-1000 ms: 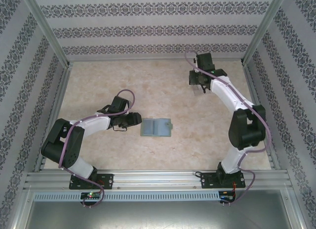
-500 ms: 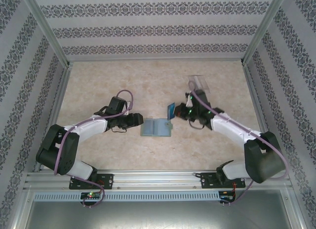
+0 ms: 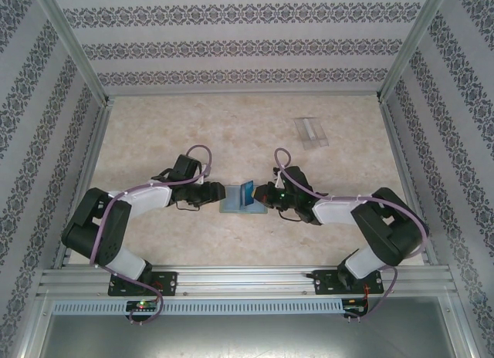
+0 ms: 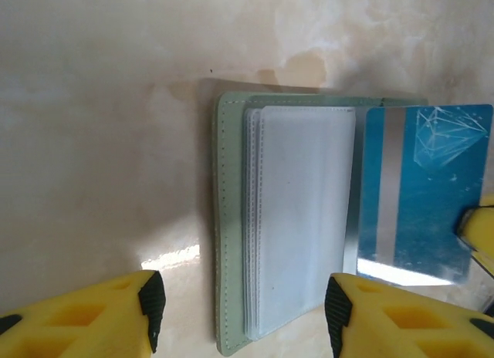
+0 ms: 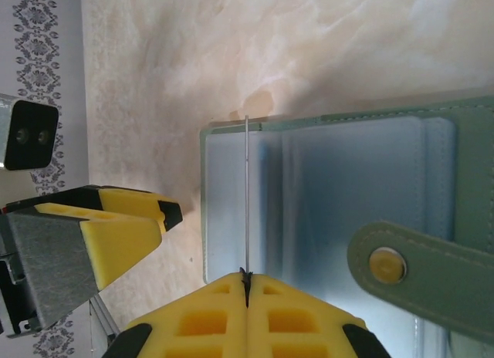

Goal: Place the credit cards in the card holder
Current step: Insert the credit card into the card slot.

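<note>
The grey-green soft bifold card holder point(image 3: 231, 203) lies open and flat on the marble-patterned table point(image 3: 154, 126), in the middle, between both arms. One thin blue credit card point(image 4: 421, 196) with a silver stripe stands on its edge over the clear inner sleeves point(image 4: 301, 219). It is not yet in a slot, so I judge that the insertion is only starting. The right gripper point(image 5: 245, 279) is clenched on this card's edge. The left gripper point(image 4: 239, 300) hangs at the holder's left side, jaws about half apart, grasping nothing; if it touches the holder, I cannot tell.
</note>
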`<state>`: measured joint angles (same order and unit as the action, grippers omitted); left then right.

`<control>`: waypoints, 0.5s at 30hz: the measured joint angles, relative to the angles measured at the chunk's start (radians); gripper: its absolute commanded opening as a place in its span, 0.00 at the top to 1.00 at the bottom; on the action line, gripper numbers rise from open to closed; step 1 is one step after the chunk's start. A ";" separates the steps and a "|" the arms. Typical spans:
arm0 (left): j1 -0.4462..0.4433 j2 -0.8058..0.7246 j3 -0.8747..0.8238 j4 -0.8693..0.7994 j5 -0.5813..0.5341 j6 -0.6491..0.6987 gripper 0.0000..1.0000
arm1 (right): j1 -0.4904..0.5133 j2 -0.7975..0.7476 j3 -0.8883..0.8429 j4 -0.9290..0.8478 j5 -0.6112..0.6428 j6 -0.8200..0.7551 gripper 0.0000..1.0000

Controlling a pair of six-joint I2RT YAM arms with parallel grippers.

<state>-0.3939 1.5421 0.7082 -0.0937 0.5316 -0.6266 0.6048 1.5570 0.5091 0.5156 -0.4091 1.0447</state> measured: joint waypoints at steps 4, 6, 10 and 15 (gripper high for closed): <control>-0.013 0.006 0.005 -0.002 0.000 -0.005 0.46 | 0.000 0.031 -0.006 0.059 0.000 0.005 1.00; -0.016 0.021 0.017 -0.008 -0.003 -0.005 0.51 | 0.000 0.035 -0.014 0.085 -0.003 0.010 1.00; -0.021 0.051 0.024 -0.008 -0.005 -0.010 0.55 | 0.002 0.035 -0.036 0.119 -0.004 0.020 1.00; -0.037 0.056 0.024 -0.016 -0.022 -0.014 0.56 | 0.002 0.018 -0.075 0.121 -0.004 0.026 1.00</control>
<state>-0.4309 1.5982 0.7322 -0.1093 0.5095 -0.6407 0.6064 1.5749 0.4339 0.6365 -0.4133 1.0702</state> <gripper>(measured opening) 0.442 0.065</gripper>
